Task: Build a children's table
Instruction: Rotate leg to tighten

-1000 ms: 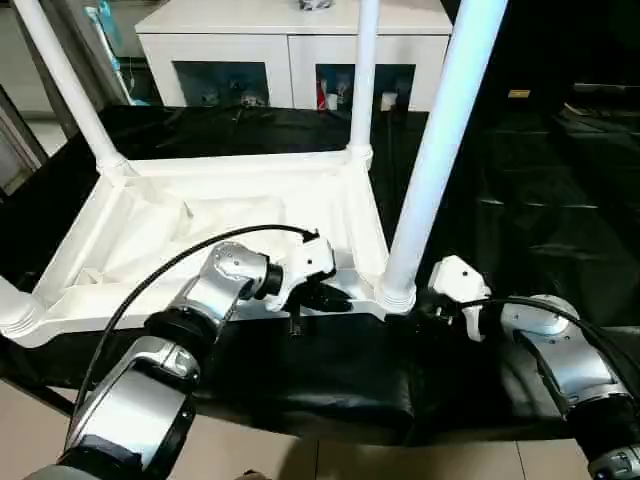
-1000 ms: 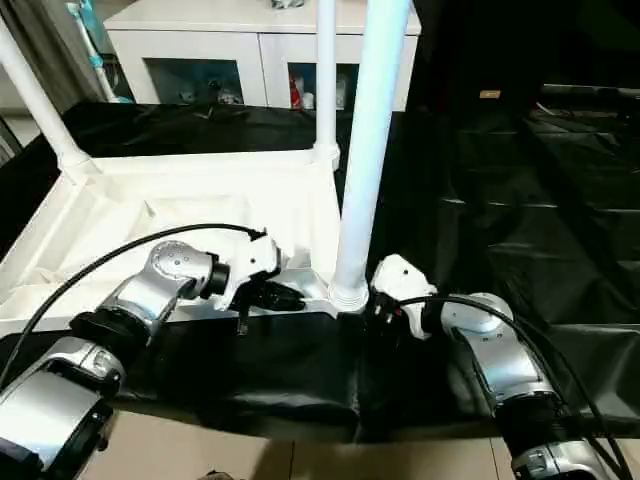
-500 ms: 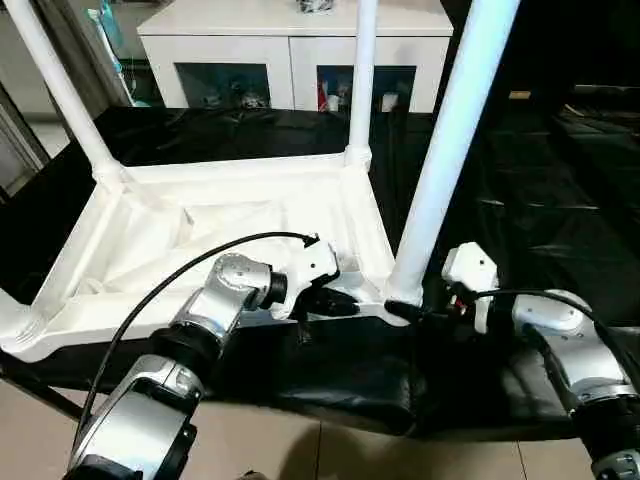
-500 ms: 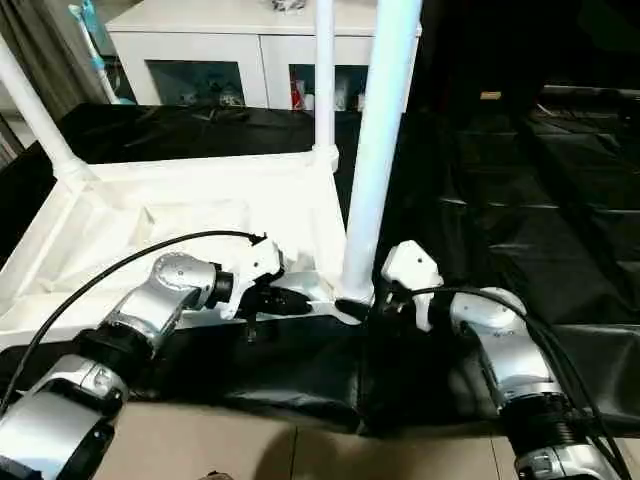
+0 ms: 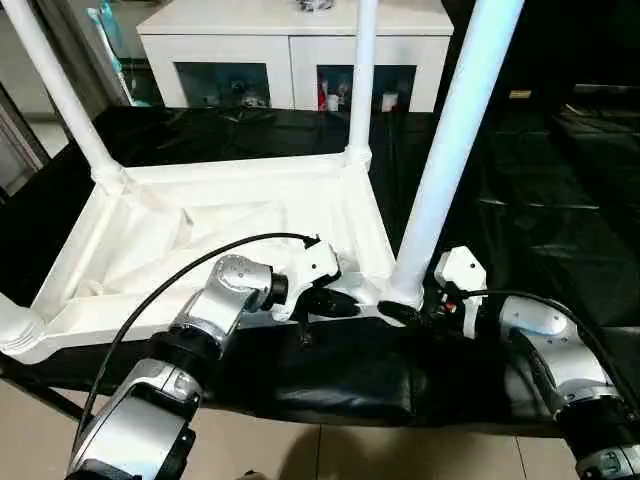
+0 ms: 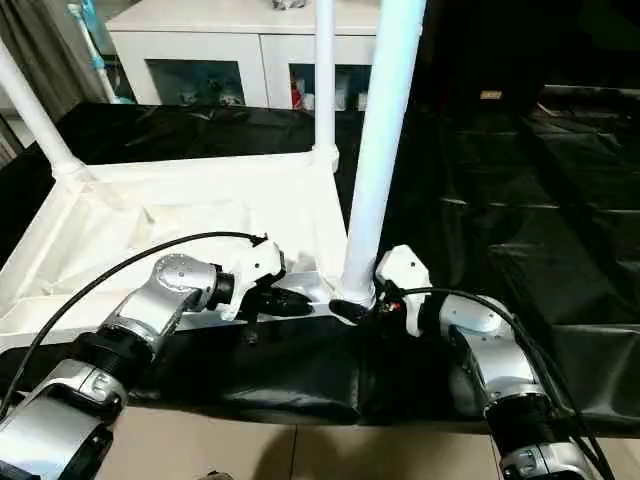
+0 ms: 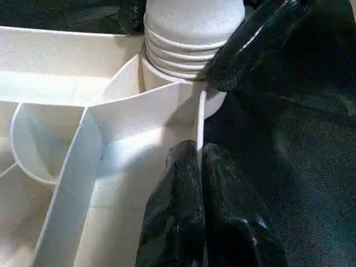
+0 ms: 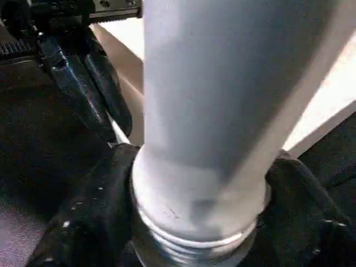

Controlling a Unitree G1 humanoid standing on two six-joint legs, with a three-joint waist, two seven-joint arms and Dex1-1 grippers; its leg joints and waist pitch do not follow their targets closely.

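- Table top (image 5: 200, 230) lies upside down on the black sheet (image 5: 520, 220), ribs up, in front of the white cabinet (image 5: 290, 40).
- Nearest leg (image 5: 450, 150) stands in the top's corner socket on the right-arm side; more legs stand upright in other corners.
- Right gripper (image 6: 362, 306): fingers either side of that leg's flared base, closed on it.
- Left gripper (image 7: 199, 167): fingers pinched on the top's thin near rim, beside that socket.
- No readable writing or labels anywhere.

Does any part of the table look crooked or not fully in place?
No. The nearest leg stands upright, like the other legs, and its ringed base sits in the corner socket, so it looks in place.
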